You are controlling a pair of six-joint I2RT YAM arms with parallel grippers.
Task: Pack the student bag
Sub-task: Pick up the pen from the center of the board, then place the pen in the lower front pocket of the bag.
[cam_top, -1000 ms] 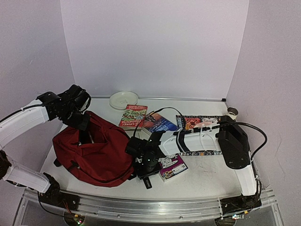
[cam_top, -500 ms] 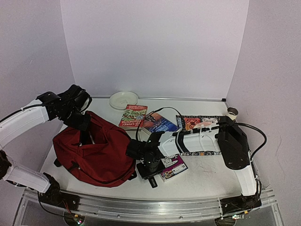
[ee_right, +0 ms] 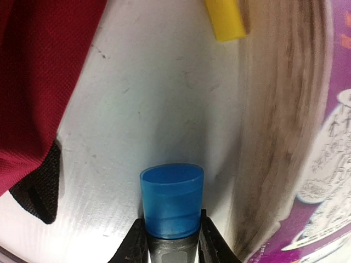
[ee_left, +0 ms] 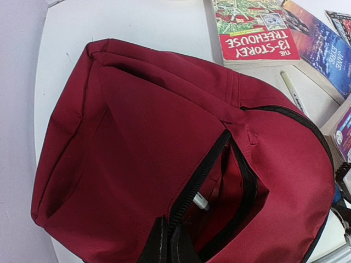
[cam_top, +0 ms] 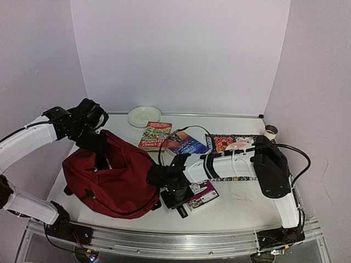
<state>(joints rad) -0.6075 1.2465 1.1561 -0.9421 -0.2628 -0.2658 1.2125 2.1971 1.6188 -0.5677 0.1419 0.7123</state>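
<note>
1. The student bag [cam_top: 109, 181] hangs slumped from the left claw [ee_left: 169, 236]. Its long axis slants from the lifted end at that claw down to the low end beside the right claw [ee_right: 171, 241].
2. Its open zip mouth faces up at the left claw.
3. The left claw is pinched tight on the mouth's black zip edge.
4. The right claw is closed narrowly on a blue-capped marker [ee_right: 171, 200], with the bag just to its left and a purple book [ee_right: 323, 164] just to its right.
5. Beyond the bag from the left claw lies a book [ee_left: 255, 30] whose cover reads "THE 13-STOREY TREEHOUSE".
</note>
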